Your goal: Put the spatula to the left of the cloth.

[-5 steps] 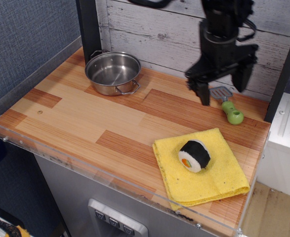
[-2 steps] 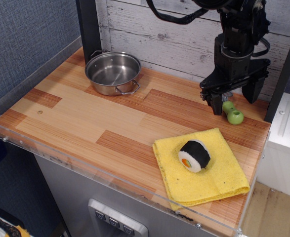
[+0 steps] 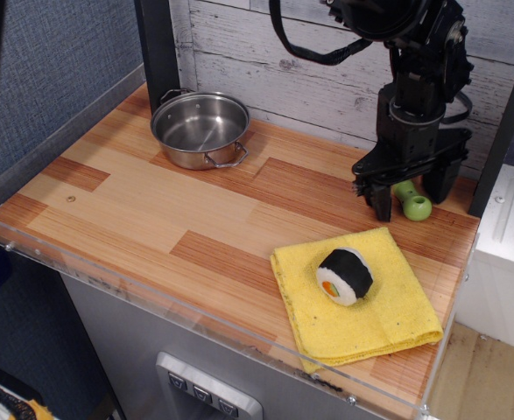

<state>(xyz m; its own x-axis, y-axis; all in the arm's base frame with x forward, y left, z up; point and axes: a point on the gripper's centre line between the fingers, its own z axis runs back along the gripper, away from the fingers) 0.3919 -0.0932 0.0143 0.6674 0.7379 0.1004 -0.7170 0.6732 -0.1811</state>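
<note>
One arm, mine. Far out to my gripper's left, at the back of the counter (image 3: 134,210), sits the steel pot (image 3: 200,128), untouched in all three pictures. My gripper (image 3: 408,194) is now down at the counter's back right, fingers spread, one each side of the spatula (image 3: 411,200). Only its green handle shows, between my fingers; the grey blade is hidden behind my wrist. Nothing is grasped yet, and I can't tell if either pad touches the handle.

Changes: a second ago I hung higher and further left, blade in plain sight beside me; then I shifted right over the spatula, and since that frame I've dropped lower around it. Spatula hasn't moved. So I judge the approach is done and the clench comes next; the carry hasn't started.

Below my gripper, toward the front edge, lies the yellow cloth (image 3: 388,311) with the sushi roll (image 3: 344,275) on it, both unchanged. Goal spot is the bare wood left of the cloth, down-left of my gripper.
</note>
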